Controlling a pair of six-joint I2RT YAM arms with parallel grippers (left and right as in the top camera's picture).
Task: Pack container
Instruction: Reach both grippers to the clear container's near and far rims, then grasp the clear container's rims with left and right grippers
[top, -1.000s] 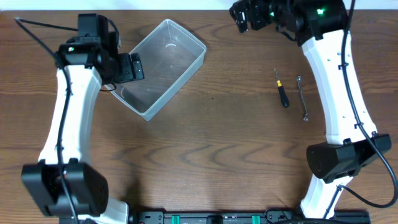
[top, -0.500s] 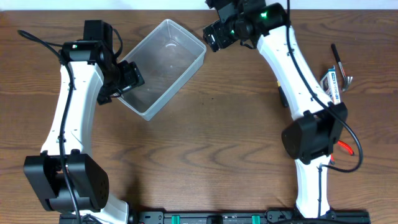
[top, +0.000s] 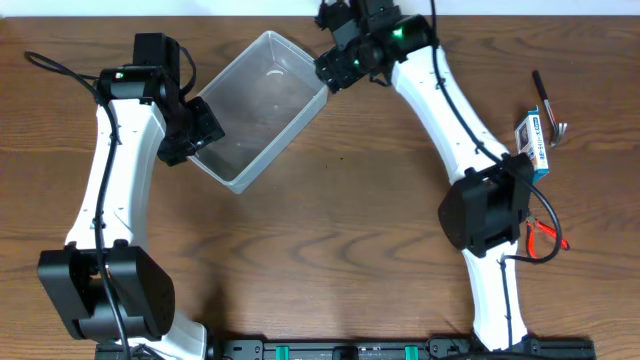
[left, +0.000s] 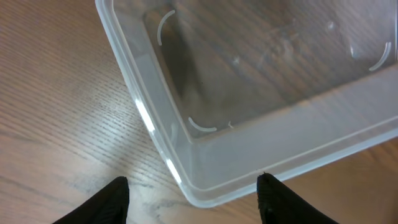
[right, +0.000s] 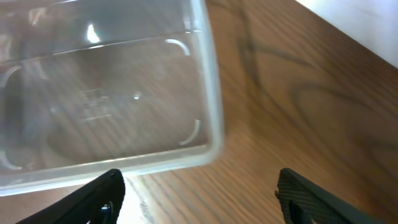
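The container (top: 262, 108) is a clear plastic tub lying askew on the wooden table, with nothing inside it. My left gripper (top: 203, 127) is at its left corner. In the left wrist view the container (left: 261, 81) shows that rounded corner between the two fingers of the left gripper (left: 194, 198), which stands open; the right fingertip (left: 268, 190) is at the rim and the left one is apart from the wall. My right gripper (top: 336, 64) hovers at the tub's far right corner. From the right wrist, the container (right: 106, 106) ends just ahead of the open right gripper (right: 199, 199).
At the right edge lie a blue-and-white box (top: 531, 138), a black pen-like tool (top: 541, 95) and red-handled pliers (top: 546, 236). The right arm (top: 450, 110) stretches across the table's right half. A black cable (top: 60, 66) trails at the far left.
The right arm has swung left from the far right side to the tub's far corner. The left gripper's jaws have narrowed around the tub's left corner.
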